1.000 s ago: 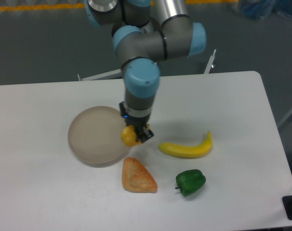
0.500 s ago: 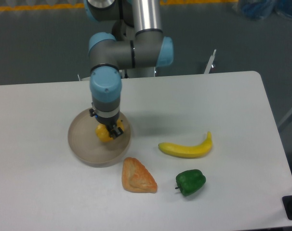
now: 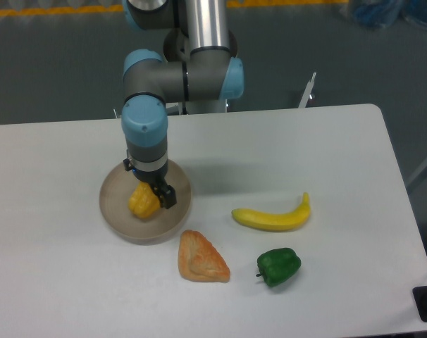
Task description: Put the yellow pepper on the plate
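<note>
while the gripper (image 3: pixel 151 196) lets go of the lumpy yellow pepper (image 3: pixel 143 201), it is over the round, low-rimmed plate (image 3: pixel 115 211).

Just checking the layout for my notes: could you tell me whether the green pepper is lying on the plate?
No, the green pepper lies on the table, right of the plate.
</note>
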Motion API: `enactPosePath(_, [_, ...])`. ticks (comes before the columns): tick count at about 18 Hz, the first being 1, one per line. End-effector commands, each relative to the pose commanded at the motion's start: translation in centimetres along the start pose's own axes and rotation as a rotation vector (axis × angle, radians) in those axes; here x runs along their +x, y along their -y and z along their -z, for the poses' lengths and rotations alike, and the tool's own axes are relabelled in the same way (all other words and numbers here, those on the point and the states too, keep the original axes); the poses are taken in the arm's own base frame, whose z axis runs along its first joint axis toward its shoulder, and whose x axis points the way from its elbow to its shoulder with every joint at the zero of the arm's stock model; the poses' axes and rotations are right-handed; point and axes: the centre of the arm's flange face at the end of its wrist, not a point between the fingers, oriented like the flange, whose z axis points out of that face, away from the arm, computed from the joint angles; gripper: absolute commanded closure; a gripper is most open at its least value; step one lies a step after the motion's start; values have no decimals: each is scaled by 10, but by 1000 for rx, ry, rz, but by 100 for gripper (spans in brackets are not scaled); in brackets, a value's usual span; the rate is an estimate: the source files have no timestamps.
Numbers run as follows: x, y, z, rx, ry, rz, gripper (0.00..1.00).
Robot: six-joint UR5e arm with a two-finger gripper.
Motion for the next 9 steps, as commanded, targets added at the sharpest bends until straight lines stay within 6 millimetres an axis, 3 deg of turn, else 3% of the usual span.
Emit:
enactPosePath(2, [-24,-23,6,2,10,-20,0])
enactPosePath(3, [-39,-44,15,0,28,-27,0])
enactPosePath(9, [-86,-128,48,-36,95,-93,0])
